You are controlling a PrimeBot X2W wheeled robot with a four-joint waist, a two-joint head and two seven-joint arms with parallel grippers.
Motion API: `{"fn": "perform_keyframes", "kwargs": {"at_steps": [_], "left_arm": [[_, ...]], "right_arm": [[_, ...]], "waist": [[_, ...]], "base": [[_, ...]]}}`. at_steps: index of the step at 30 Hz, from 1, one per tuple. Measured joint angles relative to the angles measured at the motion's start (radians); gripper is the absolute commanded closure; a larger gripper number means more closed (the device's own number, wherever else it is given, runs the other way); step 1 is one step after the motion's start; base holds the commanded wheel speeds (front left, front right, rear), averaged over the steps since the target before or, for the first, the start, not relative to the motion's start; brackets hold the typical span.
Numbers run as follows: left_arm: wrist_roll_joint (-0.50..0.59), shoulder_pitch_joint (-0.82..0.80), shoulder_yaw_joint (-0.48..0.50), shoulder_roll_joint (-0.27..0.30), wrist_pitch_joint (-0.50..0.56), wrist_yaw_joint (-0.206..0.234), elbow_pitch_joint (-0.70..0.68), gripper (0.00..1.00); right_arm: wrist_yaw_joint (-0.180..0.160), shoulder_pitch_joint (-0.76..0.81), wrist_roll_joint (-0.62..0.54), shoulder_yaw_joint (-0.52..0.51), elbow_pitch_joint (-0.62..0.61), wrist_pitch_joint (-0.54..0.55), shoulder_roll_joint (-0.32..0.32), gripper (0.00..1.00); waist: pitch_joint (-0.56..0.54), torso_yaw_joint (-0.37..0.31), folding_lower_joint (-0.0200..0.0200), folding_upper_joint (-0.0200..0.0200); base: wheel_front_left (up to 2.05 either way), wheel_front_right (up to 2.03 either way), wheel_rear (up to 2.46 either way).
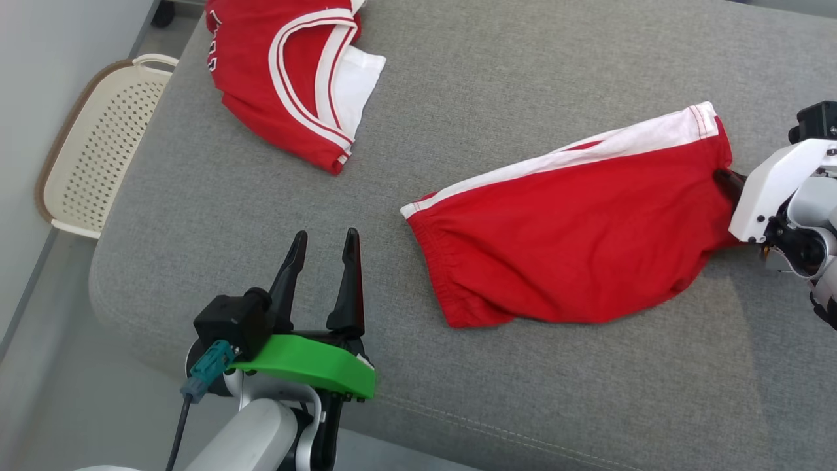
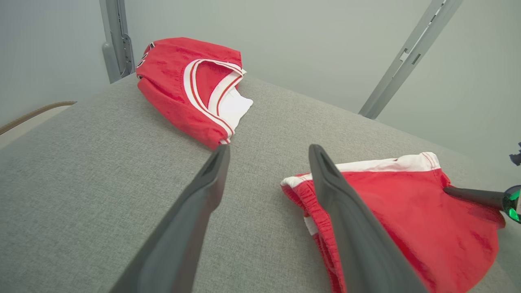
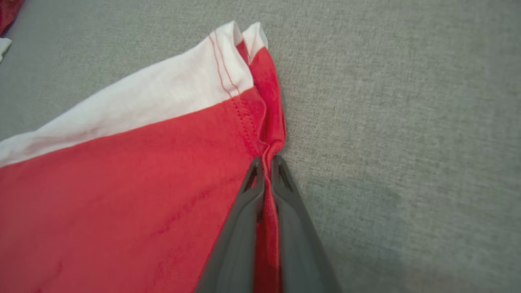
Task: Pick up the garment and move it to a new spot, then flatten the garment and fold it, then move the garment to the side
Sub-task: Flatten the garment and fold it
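The red shorts (image 1: 575, 248) with a white side stripe are lying spread on the right half of the grey fabric-covered surface (image 1: 458, 85). Their elastic waistband is pointing toward the middle and the leg hem toward the right edge.

The right end effector (image 1: 722, 176) is coming in from the right side of the head view, with its white wrist housing angled down and its dark fingers pointing left, low over the surface. In the right wrist view the two fingers are pressing together on a bunched fold of red cloth at the hem of the shorts (image 3: 122, 183), just below the white stripe's end, so the right end effector (image 3: 266, 162) is clamped on the shorts.

The left end effector (image 1: 325, 239) is standing over the near edge of the surface, left of the waistband and apart from it. Its pale forearm is rising from the bottom edge, a green bracket is sitting at the wrist, and the fingers are pointing up the view. They are spread wide and gripping nothing.

Two garments are lying here: the shorts, and one folded red jersey (image 1: 261, 72) with white trim at the far left, well apart from them. One cream perforated basket (image 1: 91, 150) is sitting on the floor beside the surface's left edge.
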Motion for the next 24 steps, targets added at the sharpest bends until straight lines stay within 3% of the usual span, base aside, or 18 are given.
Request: {"fn": "perform_keyframes", "kwargs": {"at_steps": [8, 24], "left_arm": [[0.0, 0.002, -0.001, 0.002, 0.0, -0.007, 0.001, 0.0], [0.016, 0.014, -0.022, 0.036, 0.016, -0.015, -0.047, 0.0]], "right_arm": [[0.0, 0.042, 0.069, -0.035, -0.083, -0.072, 0.003, 1.0], [0.0, 0.244, 0.184, -0.121, -0.198, -0.267, -0.065, 1.0]], "waist": [[-0.011, -0.063, 0.0, 0.0], [-0.054, -0.254, 0.0, 0.0]], "base": [[0.0, 0.0, 0.0], [0.0, 0.0, 0.0]]}}
